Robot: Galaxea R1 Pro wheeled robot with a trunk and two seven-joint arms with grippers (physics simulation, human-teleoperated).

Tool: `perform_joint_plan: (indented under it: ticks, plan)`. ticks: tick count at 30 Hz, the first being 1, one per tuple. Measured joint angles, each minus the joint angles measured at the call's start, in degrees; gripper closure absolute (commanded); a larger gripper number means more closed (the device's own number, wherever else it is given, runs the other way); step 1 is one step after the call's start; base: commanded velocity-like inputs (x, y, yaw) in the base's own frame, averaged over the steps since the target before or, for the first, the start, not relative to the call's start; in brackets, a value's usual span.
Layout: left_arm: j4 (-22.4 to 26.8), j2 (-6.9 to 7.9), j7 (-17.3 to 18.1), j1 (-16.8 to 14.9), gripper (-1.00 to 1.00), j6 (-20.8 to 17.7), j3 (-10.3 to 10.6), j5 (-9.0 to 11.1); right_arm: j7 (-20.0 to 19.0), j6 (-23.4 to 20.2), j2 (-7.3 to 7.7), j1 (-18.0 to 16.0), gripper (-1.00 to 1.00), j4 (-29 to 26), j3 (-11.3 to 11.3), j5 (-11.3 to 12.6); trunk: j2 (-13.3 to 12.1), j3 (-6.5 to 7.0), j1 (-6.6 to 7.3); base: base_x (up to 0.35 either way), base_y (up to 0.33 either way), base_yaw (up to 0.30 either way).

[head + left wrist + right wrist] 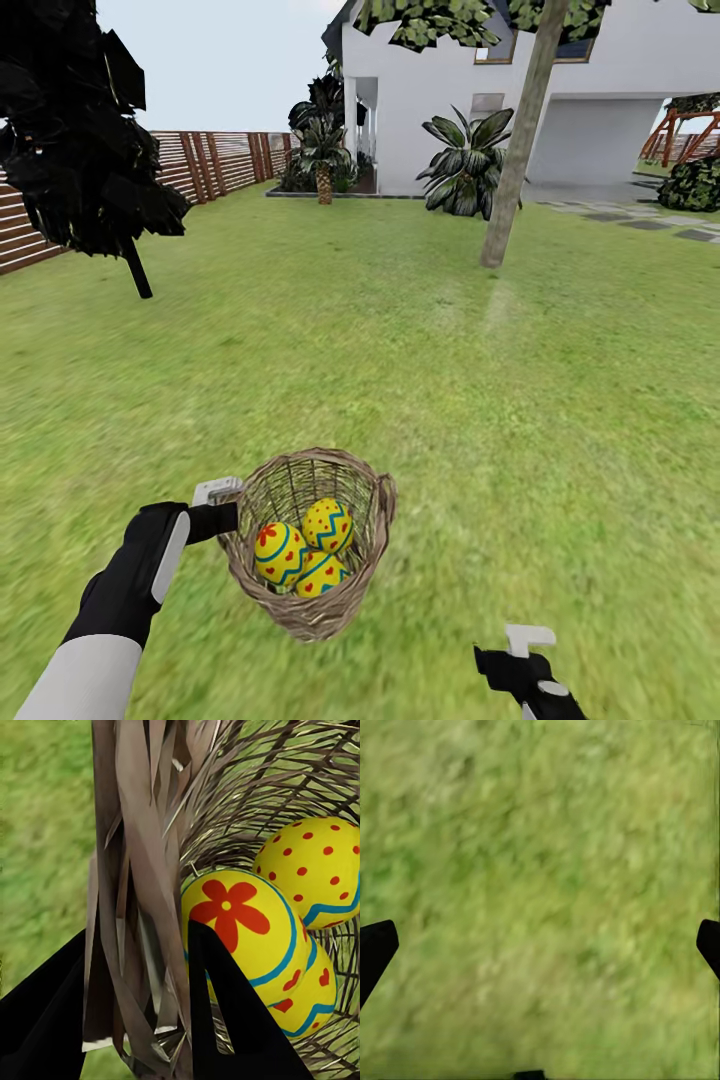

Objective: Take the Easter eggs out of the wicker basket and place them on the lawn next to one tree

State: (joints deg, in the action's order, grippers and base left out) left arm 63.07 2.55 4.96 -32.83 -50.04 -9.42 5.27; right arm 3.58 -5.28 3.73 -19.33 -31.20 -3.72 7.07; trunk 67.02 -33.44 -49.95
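From the head view, the left gripper (228, 505) grips the rim of the basket (310, 590) on its left side, and the basket looks to be lifted clear of the lawn (400, 350) and tipped a little, though its underside is hard to judge from this angle. Inside it lie the three eggs (303, 555), bunched together and touching. The left wrist view brings what the head view cannot: the braided rim (135, 907) sits pinched between the two dark fingers (225, 1020), one outside the basket and one inside, pressed against the flower egg (240, 922). Beside that egg is a dotted one (315, 870), and below it a third with red hearts (311, 997). The open weave lets green grass show through the wall.

The right gripper (527, 645) hangs low at the right of the head view, well apart from the basket, holding nothing. Its wrist view adds that the fingertips (375, 949) stand wide apart at the edges over blurred grass.

Only the head view shows the garden beyond: a leaning grey-brown tree (515, 160) far ahead to the right, a white house (600, 100) behind it, a slatted fence (210, 160) to the left, and a dark ragged tree (80, 130) near the fence.
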Motion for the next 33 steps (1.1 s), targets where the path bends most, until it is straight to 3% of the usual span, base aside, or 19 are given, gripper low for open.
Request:
perform_joint_plan:
  ticks: [2,6,15,19,22,33]
  plan:
    - [-0.06,0.0,0.02,0.0,1.0,0.05,0.0,0.26,-0.06,1.71,-0.01,0.0,-1.0,0.54,0.05,-0.43,-0.8,0.36,0.44,0.0,0.0,0.0]
    - [-0.14,0.0,-0.08,0.0,1.0,0.11,0.02,2.28,-0.39,3.61,-0.08,-0.08,-1.0,6.94,0.07,-0.79,-2.4,1.08,1.33,0.04,0.0,0.0]
    - [-0.21,0.0,-0.07,0.0,1.0,0.16,0.01,1.86,-0.38,4.51,-0.06,-0.08,-1.0,8.54,0.0,-0.84,-6.02,2.69,3.3,0.073,0.0,0.0]
    - [-0.13,-0.02,-0.07,0.0,1.0,0.16,0.01,1.84,-0.32,9.2,0.01,-0.06,-1.0,12.58,0.0,-2.15,-7.62,3.41,4.18,0.044,0.0,0.0]
    - [-0.18,0.0,-0.09,0.0,1.0,0.23,0.01,2.26,-0.36,9.71,-0.03,-0.06,-1.0,13.09,0.0,-3.41,-8.82,3.95,4.86,0.271,0.0,0.0]
    - [-0.36,-0.13,-0.1,0.0,1.0,0.34,0.09,2.34,-0.31,9.9,0.03,0.03,-1.0,18.5,0.2,-3.88,-13.24,5.92,7.28,0.315,0.0,0.0]
